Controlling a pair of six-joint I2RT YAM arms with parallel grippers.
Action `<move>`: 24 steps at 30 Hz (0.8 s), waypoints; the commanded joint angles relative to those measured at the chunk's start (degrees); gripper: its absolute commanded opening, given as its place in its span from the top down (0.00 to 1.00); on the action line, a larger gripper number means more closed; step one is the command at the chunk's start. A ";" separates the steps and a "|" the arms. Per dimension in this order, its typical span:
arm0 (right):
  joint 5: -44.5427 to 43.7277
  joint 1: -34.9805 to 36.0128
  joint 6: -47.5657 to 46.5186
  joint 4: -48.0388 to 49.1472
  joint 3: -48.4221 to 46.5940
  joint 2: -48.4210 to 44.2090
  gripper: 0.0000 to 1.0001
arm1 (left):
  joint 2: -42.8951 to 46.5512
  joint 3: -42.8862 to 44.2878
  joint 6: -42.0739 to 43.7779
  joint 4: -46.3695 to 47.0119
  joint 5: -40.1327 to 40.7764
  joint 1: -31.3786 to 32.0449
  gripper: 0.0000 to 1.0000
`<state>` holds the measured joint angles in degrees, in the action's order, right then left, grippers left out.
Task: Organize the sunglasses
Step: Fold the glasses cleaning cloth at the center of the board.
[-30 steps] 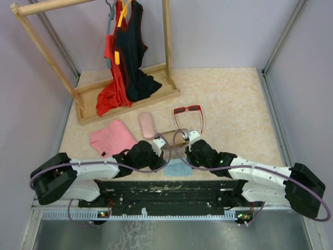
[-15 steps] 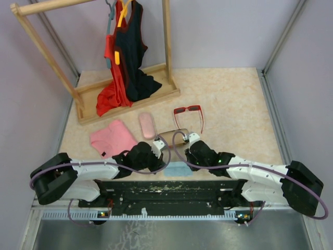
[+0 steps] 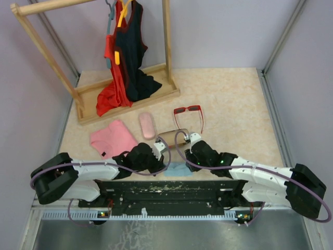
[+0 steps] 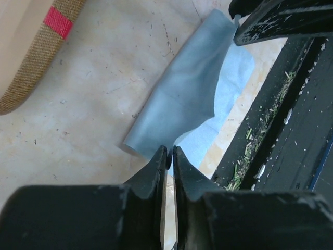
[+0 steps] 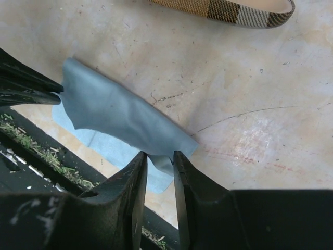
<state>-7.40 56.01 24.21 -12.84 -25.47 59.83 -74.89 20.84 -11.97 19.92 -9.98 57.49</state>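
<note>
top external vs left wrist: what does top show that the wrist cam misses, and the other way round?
Only top external: the red sunglasses with temples unfolded, the pink case, the pink garment and the clothes rack.
Only left wrist: the left gripper close up, jaws a thin slit apart at the edge of the light blue cloth, and the red stripe on the brown case.
Both: the cloth and the brown case beside it.

Red-framed sunglasses [image 3: 188,110] lie with arms unfolded near the middle of the desk [image 3: 234,104]. Just nearer sits a brown case [image 3: 171,137], with a pink case [image 3: 147,125] and a folded pink garment [image 3: 112,137] to its left. The left pincer [image 3: 165,162] and right pincer [image 3: 186,162] meet over a light blue cloth [image 3: 177,170] at the near edge.
</note>
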 commanded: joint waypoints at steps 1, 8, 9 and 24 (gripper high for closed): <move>1.73 0.07 1.32 -0.09 0.44 -3.13 0.71 | 0.94 -1.08 -0.45 1.98 -1.72 0.25 0.84; 5.37 0.07 2.28 -5.59 -0.91 -4.35 0.64 | 3.06 -2.65 -2.00 1.50 -2.32 0.30 0.72; 5.86 0.07 2.55 -5.74 -0.99 -4.71 0.64 | 3.59 -2.83 -2.39 1.38 -2.50 0.33 0.71; -13.22 0.07 17.21 -9.81 -2.01 -11.31 0.60 | 17.33 -3.98 -12.85 -8.98 13.51 0.25 0.45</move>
<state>-15.05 56.01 38.09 -24.91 -25.30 47.64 -59.64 15.90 -19.22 14.81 -7.03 57.67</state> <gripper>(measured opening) 0.385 0.530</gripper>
